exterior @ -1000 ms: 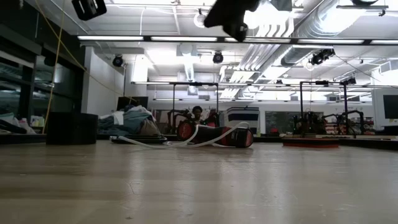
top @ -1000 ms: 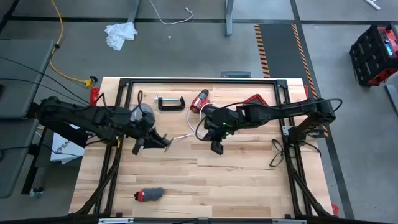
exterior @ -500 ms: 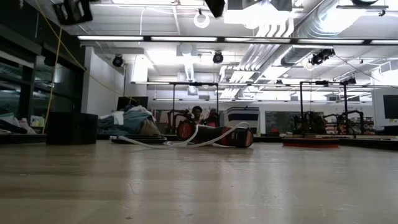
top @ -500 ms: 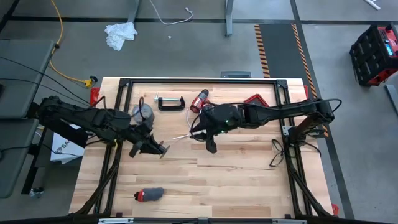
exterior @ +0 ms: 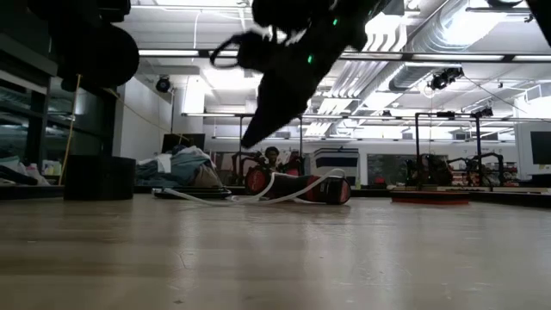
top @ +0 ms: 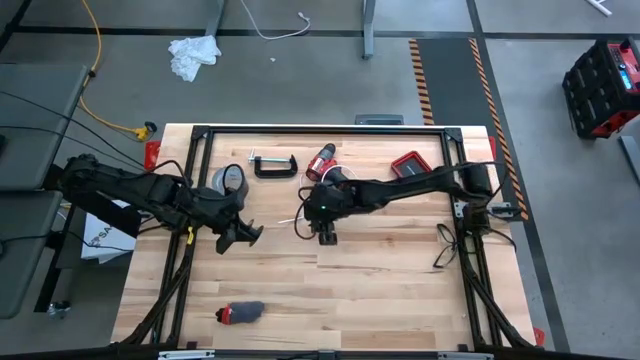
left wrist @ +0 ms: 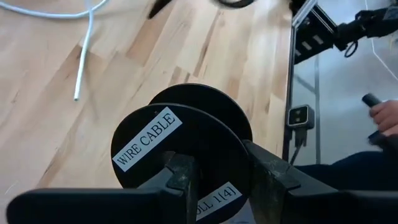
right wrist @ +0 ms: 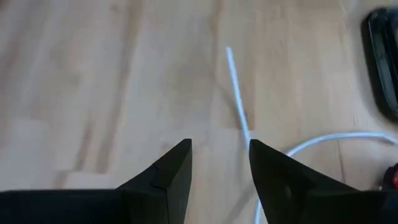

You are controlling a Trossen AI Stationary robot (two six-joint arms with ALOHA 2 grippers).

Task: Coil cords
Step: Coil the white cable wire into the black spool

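My left gripper (top: 245,236) is shut on a black spool (left wrist: 180,146) labelled WIRE CABLE, held above the table left of centre. The thin white cable (top: 292,217) lies on the wood between the two grippers. Its free end (left wrist: 76,98) rests on the table, apart from the spool. My right gripper (right wrist: 221,146) hangs open just above that cable near its free end (right wrist: 228,51), touching nothing; the cable runs under one fingertip. In the low view both grippers hang above the table, the spool (exterior: 90,52) at upper left. My left gripper pinches the spool between its two fingers. One finger (left wrist: 181,177) lies across the labelled flange face (left wrist: 146,140); where the other finger (left wrist: 272,180) meets the spool is hidden behind the flanges. The fingers point toward the table's right. The spool is lifted clear of the table.
At the far side lie a grey tape roll (top: 230,178), a black C-clamp (top: 272,163), a red-and-black tool (top: 322,160) and a red case (top: 408,165). A small red-and-grey object (top: 240,313) lies near the front edge. Black frame rails (top: 465,240) border the table.
My right gripper has gone toward the table's left, over the cable's free end, and has come down into the low view. My left gripper has drawn back a little toward the table's left with the spool and turned it. The cable stays on the table.
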